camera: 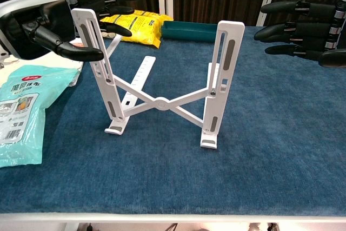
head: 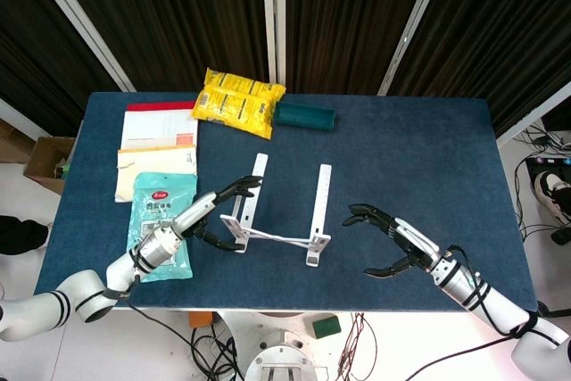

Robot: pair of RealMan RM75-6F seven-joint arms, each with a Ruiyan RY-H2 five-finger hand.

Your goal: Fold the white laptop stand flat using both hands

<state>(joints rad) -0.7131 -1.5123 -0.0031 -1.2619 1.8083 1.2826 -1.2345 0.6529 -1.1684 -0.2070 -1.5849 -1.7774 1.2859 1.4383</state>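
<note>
The white plastic folding laptop stand looks light, rigid and hinged; we advise gripping both uprights. Left hand and right hand hover beside it, fingers spread, holding nothing.

Black jointed fingers on both the left hand and right hand; silver-white casings, white arms, black cables.

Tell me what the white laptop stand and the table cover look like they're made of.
The white laptop stand looks like painted metal or hard plastic; its thin flat slotted bars have a smooth matte finish. The table cover looks like blue fabric, felt or short-pile carpet, given its fuzzy texture.
</note>
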